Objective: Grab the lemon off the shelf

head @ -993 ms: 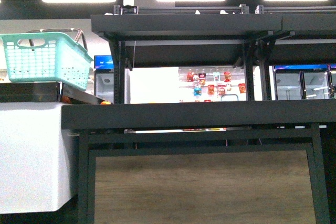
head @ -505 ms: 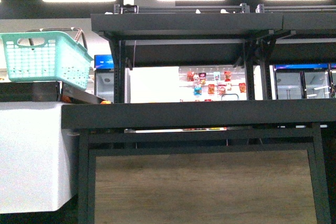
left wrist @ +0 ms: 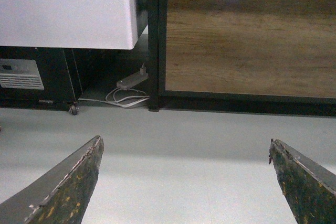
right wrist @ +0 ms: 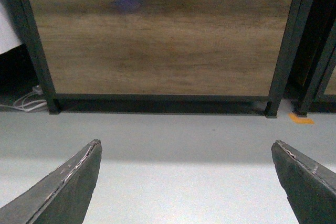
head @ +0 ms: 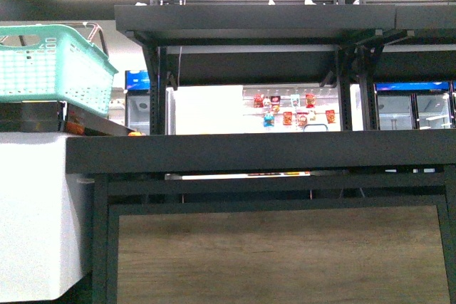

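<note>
Left tool [left wrist: 185, 141] and right tool [right wrist: 186, 143] both splayed wide, grasping nothing, above floor [left wrist: 220, 124]; one shelf [head: 256, 151], one basket [head: 50, 62] beside it.

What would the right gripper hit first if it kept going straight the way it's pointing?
Probably the wood panel low on the front of the shelf. The right gripper is open, with only bare grey floor between; if it tilts down, it might meet the floor first.
</note>
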Controlling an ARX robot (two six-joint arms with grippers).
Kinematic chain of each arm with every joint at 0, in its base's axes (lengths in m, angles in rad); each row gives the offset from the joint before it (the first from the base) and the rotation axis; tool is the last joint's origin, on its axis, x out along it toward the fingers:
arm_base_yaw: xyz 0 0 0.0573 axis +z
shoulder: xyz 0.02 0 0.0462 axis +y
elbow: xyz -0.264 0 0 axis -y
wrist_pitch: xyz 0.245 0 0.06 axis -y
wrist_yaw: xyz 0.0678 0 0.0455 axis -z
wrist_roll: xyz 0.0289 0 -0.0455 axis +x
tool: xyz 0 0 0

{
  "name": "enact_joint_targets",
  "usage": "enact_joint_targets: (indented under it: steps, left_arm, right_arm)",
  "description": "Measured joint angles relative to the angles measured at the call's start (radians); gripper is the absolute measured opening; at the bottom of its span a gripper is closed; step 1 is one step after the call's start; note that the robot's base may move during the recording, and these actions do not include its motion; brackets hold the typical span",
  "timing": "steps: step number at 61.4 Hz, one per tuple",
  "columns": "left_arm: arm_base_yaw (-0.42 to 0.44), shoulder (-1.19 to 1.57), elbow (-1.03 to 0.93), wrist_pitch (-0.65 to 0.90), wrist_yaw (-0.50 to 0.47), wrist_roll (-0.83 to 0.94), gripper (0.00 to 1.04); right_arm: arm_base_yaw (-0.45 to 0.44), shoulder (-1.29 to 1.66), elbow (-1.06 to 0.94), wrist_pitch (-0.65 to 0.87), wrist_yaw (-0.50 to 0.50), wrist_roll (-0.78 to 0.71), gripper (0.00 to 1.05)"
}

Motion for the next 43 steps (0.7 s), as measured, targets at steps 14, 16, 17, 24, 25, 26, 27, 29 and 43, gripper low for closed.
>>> enact_joint_targets:
  steps: [14, 16, 17, 24, 25, 26, 27, 29, 43]
  left_arm:
    - [0.0, 0.0, 0.0, 0.0, 0.0, 0.0, 0.97]
    - [0.0, 0.0, 0.0, 0.0, 0.0, 0.0, 0.97]
    - [0.0, 0.0, 0.0, 0.0, 0.0, 0.0, 0.97]
    - [0.0, 0.0, 0.0, 0.0, 0.0, 0.0, 0.97]
    - [0.0, 0.0, 0.0, 0.0, 0.0, 0.0, 0.97]
    - [0.0, 0.0, 0.0, 0.0, 0.002, 0.0, 0.97]
    - [0.0, 0.0, 0.0, 0.0, 0.0, 0.0, 0.97]
    - [0.0, 0.0, 0.0, 0.0, 0.0, 0.0, 0.97]
    - [0.0, 0.0, 0.0, 0.0, 0.0, 0.0, 0.97]
  right_arm:
    - [0.0, 0.0, 0.0, 0.0, 0.0, 0.0, 0.97]
    - [0.0, 0.0, 0.0, 0.0, 0.0, 0.0, 0.97]
    - [0.0, 0.0, 0.0, 0.0, 0.0, 0.0, 0.97]
    - [0.0, 0.0, 0.0, 0.0, 0.0, 0.0, 0.97]
    - [0.0, 0.0, 0.0, 0.0, 0.0, 0.0, 0.97]
    - [0.0, 0.0, 0.0, 0.0, 0.0, 0.0, 0.97]
    - [0.0, 0.0, 0.0, 0.0, 0.001, 0.0, 0.97]
    - [0.0, 0.0, 0.0, 0.0, 0.0, 0.0, 0.97]
    - [0.0, 0.0, 0.0, 0.0, 0.0, 0.0, 0.97]
